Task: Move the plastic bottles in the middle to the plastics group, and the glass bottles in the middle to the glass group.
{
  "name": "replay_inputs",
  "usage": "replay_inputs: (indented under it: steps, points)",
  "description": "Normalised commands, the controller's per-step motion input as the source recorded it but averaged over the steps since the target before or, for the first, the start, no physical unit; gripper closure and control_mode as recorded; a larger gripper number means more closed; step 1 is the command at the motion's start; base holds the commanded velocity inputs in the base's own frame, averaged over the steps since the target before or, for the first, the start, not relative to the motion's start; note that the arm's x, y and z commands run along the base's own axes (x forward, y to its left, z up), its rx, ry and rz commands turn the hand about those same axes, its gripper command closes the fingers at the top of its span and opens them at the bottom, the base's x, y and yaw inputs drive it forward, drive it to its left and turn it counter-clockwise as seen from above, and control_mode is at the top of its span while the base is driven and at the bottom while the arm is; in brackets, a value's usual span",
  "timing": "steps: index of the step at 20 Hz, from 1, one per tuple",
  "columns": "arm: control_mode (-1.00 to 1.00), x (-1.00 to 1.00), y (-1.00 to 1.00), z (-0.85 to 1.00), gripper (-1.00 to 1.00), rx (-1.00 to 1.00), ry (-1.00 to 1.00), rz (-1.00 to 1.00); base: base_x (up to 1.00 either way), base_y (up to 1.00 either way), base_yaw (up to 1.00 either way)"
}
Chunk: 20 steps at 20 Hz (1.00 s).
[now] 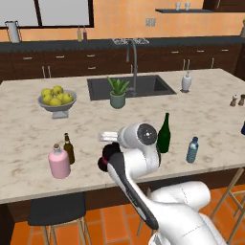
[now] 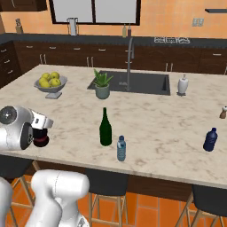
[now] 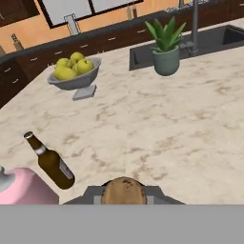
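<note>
My gripper (image 1: 110,152) is shut on the black glass bottle (image 1: 103,162) with a red label band, holding it above the counter's front edge, right of the glass group. In the hand view its round top (image 3: 124,188) sits between my fingertips. The glass group stands front left: a pink flask (image 1: 59,162) and a small brown beer bottle (image 1: 69,149), also in the hand view as flask (image 3: 21,188) and beer bottle (image 3: 50,163). The tall green glass bottle (image 1: 164,134) and the plastic water bottle (image 1: 192,150) stand upright in the middle front.
A bowl of yellow fruit (image 1: 57,100) stands at the left, with a potted plant (image 1: 117,94) beside the sink (image 1: 143,85). A white soap dispenser (image 1: 186,82) and shakers (image 1: 238,100) stand at the right, a dark blue bottle (image 2: 210,139) far right. Stools stand below the counter edge.
</note>
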Motion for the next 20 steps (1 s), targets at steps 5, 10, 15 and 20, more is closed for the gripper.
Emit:
replay_inputs:
  steps: [5, 10, 15, 20]
  points:
    - [-1.0, 0.31, 0.44, 0.15, 1.0, 0.02, 0.22, 0.0, 0.0, 0.0, 0.0]
    - [-1.0, 0.29, 0.46, -0.06, 1.0, 0.0, 0.0, 0.0, 0.0, 0.0, 0.0]
    - [-1.0, 0.25, 0.46, -0.22, 1.0, -0.04, -0.03, 0.0, 0.0, 0.0, 0.0]
    - [-1.0, 0.37, 0.31, -0.34, 1.0, -0.07, 0.0, 0.0, 0.0, 0.0, 0.0]
